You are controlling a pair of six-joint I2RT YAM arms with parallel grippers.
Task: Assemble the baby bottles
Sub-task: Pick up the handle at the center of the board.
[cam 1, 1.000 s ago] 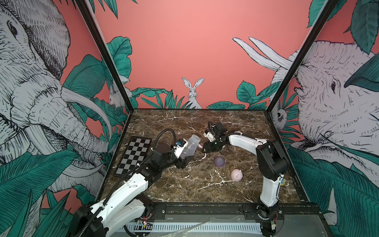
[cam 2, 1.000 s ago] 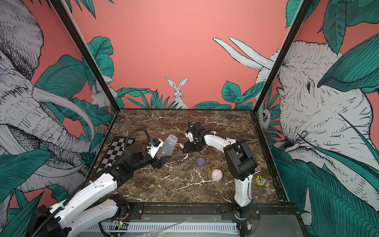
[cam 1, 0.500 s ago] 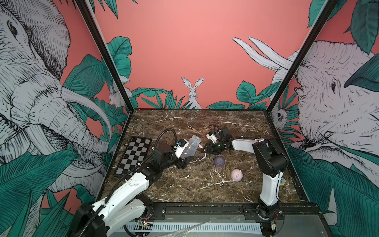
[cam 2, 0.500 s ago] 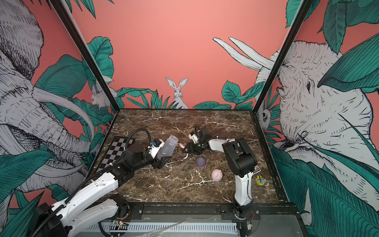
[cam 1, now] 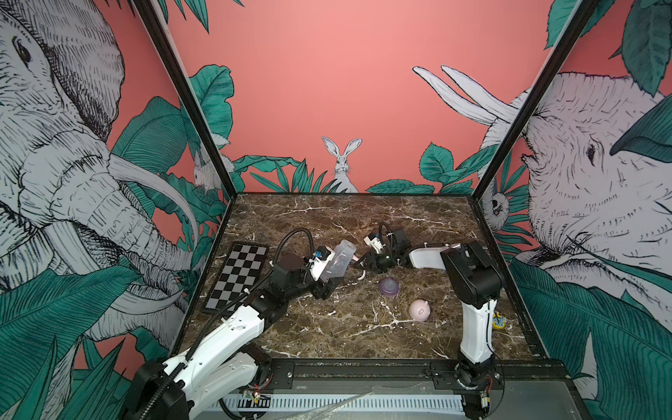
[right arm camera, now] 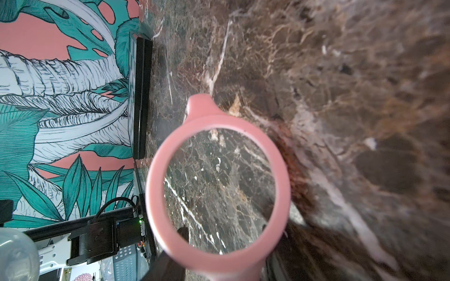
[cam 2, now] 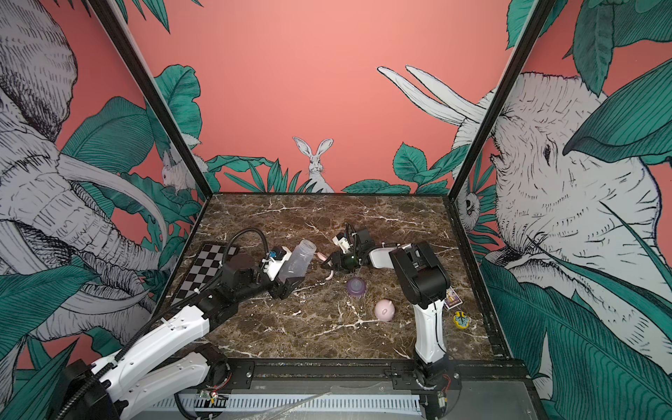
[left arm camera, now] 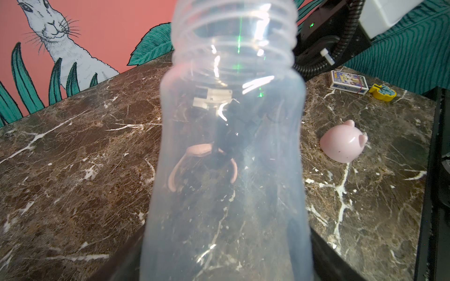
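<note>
Two parts are gripped, clear bottle (cam 1: pixel 340 260) clamped by left hand (cam 1: pixel 329 280), pink ring (right arm camera: pixel 157 194) pinched by right hand (cam 1: pixel 363 264); the ring should be squared to the bottle's neck first.

High frontal stereo pair; close wrist views.

marble table (cam 1: pixel 327 327) | checkerboard (cam 1: pixel 240 272) | purple nipple collar (cam 1: pixel 389 287) | pink dome cap (cam 1: pixel 420 310) | card box (cam 2: pixel 452 299)
</note>
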